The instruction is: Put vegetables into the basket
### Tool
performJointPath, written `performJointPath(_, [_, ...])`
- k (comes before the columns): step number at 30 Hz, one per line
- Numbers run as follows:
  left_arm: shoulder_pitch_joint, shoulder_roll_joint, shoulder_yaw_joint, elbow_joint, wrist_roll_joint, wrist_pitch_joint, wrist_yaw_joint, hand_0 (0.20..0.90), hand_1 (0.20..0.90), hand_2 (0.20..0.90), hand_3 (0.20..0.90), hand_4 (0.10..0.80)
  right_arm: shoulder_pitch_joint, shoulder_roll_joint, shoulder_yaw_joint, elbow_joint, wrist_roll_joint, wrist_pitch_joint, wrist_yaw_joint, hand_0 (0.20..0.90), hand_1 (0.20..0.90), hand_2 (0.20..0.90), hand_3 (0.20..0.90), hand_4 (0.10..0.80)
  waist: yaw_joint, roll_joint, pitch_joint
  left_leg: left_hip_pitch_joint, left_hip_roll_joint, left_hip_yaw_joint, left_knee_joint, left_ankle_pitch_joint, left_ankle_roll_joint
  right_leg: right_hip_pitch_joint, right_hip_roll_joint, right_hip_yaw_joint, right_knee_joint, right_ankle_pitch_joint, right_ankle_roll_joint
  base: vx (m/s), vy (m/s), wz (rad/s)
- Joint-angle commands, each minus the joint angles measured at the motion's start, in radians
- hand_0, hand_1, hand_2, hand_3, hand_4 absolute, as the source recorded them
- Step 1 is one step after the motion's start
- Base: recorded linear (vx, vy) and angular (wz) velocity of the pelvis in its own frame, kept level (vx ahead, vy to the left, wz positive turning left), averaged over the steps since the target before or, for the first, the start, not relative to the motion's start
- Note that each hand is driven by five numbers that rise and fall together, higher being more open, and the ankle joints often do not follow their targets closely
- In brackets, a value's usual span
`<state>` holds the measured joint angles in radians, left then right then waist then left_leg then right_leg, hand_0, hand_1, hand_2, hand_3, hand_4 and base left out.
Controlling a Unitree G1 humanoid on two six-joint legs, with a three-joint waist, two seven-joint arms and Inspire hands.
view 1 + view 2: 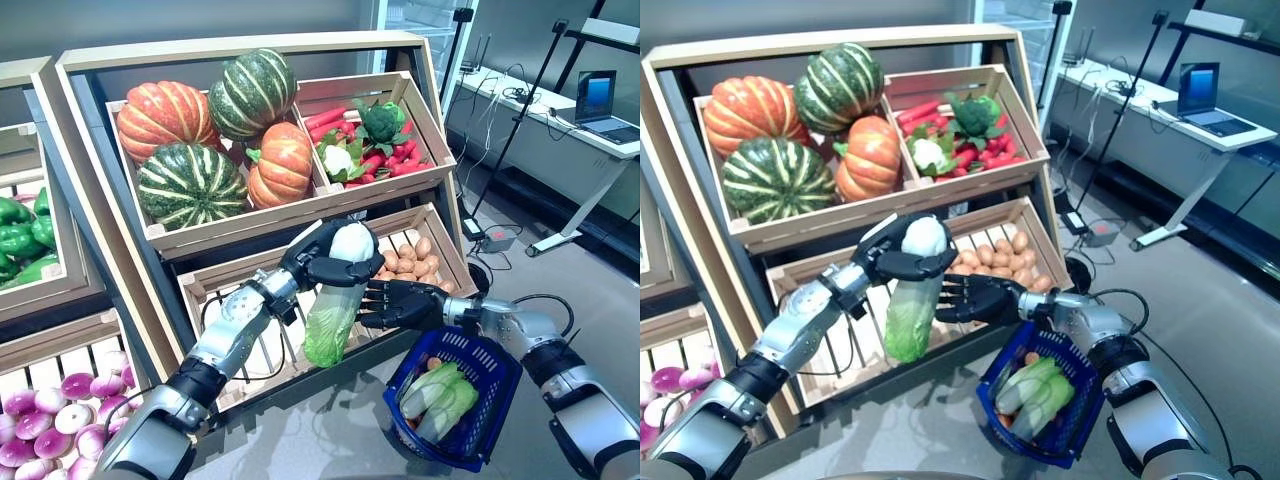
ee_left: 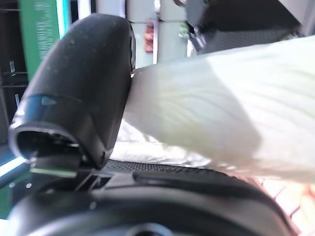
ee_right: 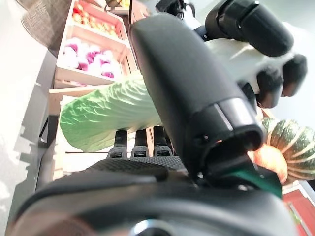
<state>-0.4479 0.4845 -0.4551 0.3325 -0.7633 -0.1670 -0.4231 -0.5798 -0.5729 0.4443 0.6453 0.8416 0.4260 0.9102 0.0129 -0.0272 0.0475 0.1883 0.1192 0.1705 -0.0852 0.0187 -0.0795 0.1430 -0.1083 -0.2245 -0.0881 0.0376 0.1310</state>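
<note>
Left eye view: cabbages in basket

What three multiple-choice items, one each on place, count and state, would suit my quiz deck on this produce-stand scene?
1. Where does the blue plastic basket hang?
A. on the right arm
B. on the top shelf
C. on the floor

2. How many pumpkins lie in the upper wooden crate?
A. two
B. four
C. six

3. What is the left hand doing?
A. resting open
B. gripping the pale green napa cabbage
C. holding a potato

Key: 1 A, the basket hangs below the right forearm; 2 B, two orange and two striped green; 3 B, its fingers curl round the cabbage's white end, with the right hand open beside it.
</note>
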Motion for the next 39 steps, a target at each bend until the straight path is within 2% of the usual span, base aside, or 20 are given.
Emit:
performJointPath(1, [-0.121,-0.209,-0.016,-0.095,-0.269,-0.039,-0.185,0.3,0.3,0.3,0.3,0.4,-0.197,0.227,-0.043,-0.042,0.374,-0.061,0.262,0.9,0.9,0.9,0.9,0.8,0.004,-0.024,-0.061,-0.044,-0.075,-0.025,0.017,-0.067,0.021,0.009,0.004,0.03,0.013,-0.038,-0.02,0.0,0.0,0.0])
performJointPath(6, [-0.101,-0.247,0.008,-0.068,-0.331,0.026,-0.279,0.3,0.3,0.3,0.3,0.4,-0.202,0.231,-0.075,-0.045,0.462,-0.085,0.312,0.9,0.9,0.9,0.9,0.8,0.006,-0.024,-0.067,-0.042,-0.079,-0.028,0.017,-0.071,0.024,0.012,0.004,0.034,0.012,-0.04,-0.02,0.0,0.0,0.0])
performJointPath(9, [-0.096,-0.249,0.028,-0.035,-0.32,0.039,-0.304,0.3,0.3,0.3,0.3,0.4,-0.197,0.233,-0.099,-0.068,0.519,-0.093,0.276,0.9,0.9,0.9,0.9,0.8,0.005,-0.025,-0.068,-0.042,-0.08,-0.03,0.016,-0.073,0.026,0.012,0.004,0.037,0.011,-0.04,-0.019,-0.006,-0.002,0.04])
performJointPath(13, [-0.101,-0.254,0.055,-0.008,-0.345,0.052,-0.332,0.3,0.3,0.3,0.3,0.4,-0.178,0.228,-0.118,-0.049,0.493,-0.086,0.262,0.9,0.9,0.9,0.9,0.8,0.004,-0.027,-0.071,-0.042,-0.081,-0.035,0.016,-0.074,0.026,0.012,0.001,0.037,0.01,-0.04,-0.017,-0.001,-0.005,0.05])
performJointPath(18, [-0.11,-0.274,0.05,-0.016,-0.345,0.045,-0.343,0.3,0.3,0.3,0.3,0.4,-0.167,0.235,-0.111,-0.003,0.439,-0.086,0.252,0.9,0.9,0.9,0.9,0.8,0.002,-0.026,-0.07,-0.044,-0.079,-0.036,0.014,-0.07,0.024,0.01,0.001,0.036,0.008,-0.037,-0.017,0.0,-0.005,0.02])
performJointPath(23, [-0.119,-0.293,0.027,-0.072,-0.35,0.053,-0.329,0.3,0.3,0.3,0.3,0.4,-0.16,0.249,-0.093,0.025,0.339,-0.084,0.192,0.9,0.9,0.9,0.9,0.8,0.001,-0.025,-0.064,-0.045,-0.077,-0.038,0.013,-0.068,0.023,0.01,-0.001,0.036,0.008,-0.035,-0.017,0.0,0.0,0.0])
performJointPath(32, [-0.121,-0.301,-0.028,-0.151,-0.353,0.046,-0.263,0.3,0.3,0.3,0.3,0.4,-0.193,0.241,-0.02,0.064,0.143,-0.24,-0.05,0.9,0.9,0.9,0.9,0.8,-0.002,-0.026,-0.054,-0.04,-0.077,-0.037,0.005,-0.063,0.023,0.009,-0.005,0.039,0.006,-0.026,-0.015,0.0,0.0,0.0])
performJointPath(39, [-0.123,-0.321,-0.068,-0.155,-0.367,0.032,-0.266,0.3,0.3,0.3,0.3,0.4,-0.216,0.306,0.02,0.071,0.133,-0.231,-0.124,0.9,0.9,0.9,0.9,0.8,0.0,-0.026,-0.048,-0.034,-0.079,-0.043,-0.001,-0.06,0.025,0.011,-0.003,0.044,0.005,-0.025,-0.017,0.0,0.0,0.0])
